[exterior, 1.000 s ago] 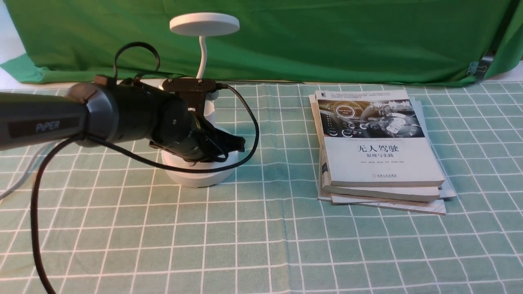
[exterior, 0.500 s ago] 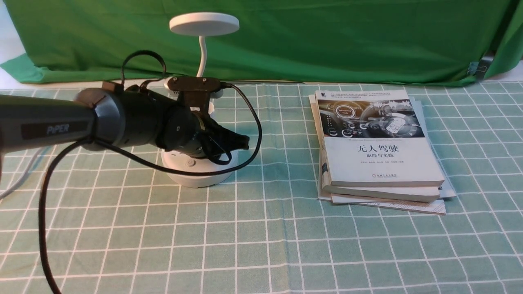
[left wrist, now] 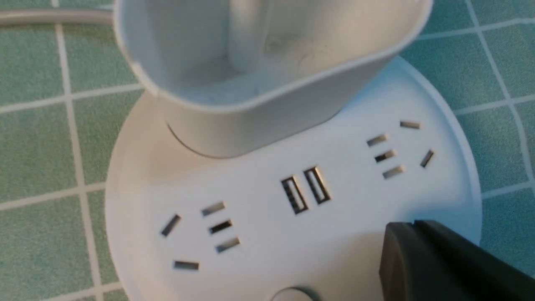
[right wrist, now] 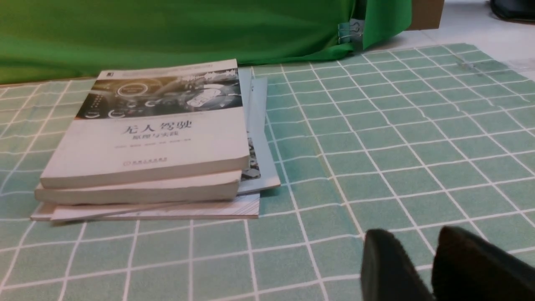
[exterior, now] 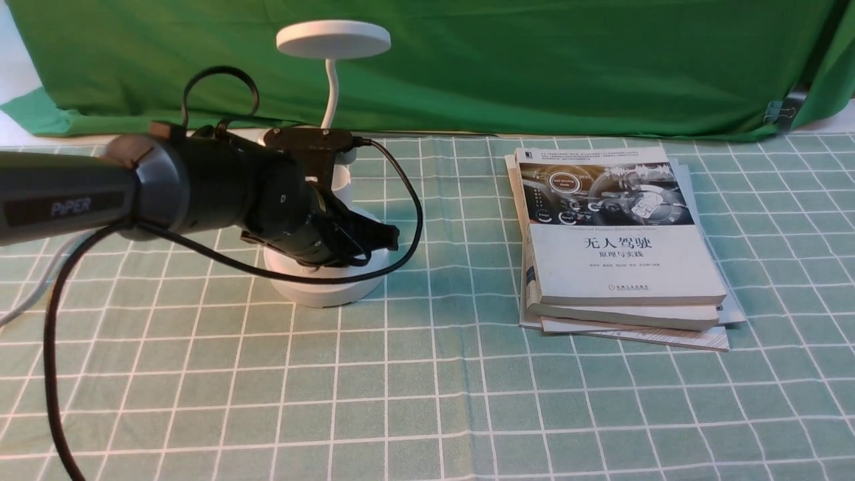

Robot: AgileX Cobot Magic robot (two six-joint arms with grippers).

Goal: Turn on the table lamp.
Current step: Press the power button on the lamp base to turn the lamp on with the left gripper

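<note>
On my front view the table lamp (exterior: 327, 292) stands upright on the green checked cloth (exterior: 434, 374), over on the left side, its flat round head (exterior: 333, 40) up in front of the green curtain (exterior: 534, 67) on a thin, slightly curved neck (exterior: 331, 93), and my left arm (exterior: 207, 180) reaches in from the left and hides a good part of the round base; through the left wrist camera I look down on that base, with its sockets, the two USB ports (left wrist: 306, 190) between them, the cup-like holder (left wrist: 250, 104) and, at the edge of the picture, part of a round button (left wrist: 292, 294), while the fingers of my left gripper (left wrist: 407, 238) are closed together with nothing between them, their tips over the base near that button, though I cannot tell whether they touch the surface; a pale cord (exterior: 40, 287) lies on the cloth at the far left, behind the arm; my right gripper (right wrist: 411, 238) shows only in its own wrist view, blurred, its fingers a little apart and holding nothing, with the cloth beyond them; well apart from the lamp, on the right side of the front view, a stack of books (exterior: 621, 254) lies flat, the top one face up
</note>
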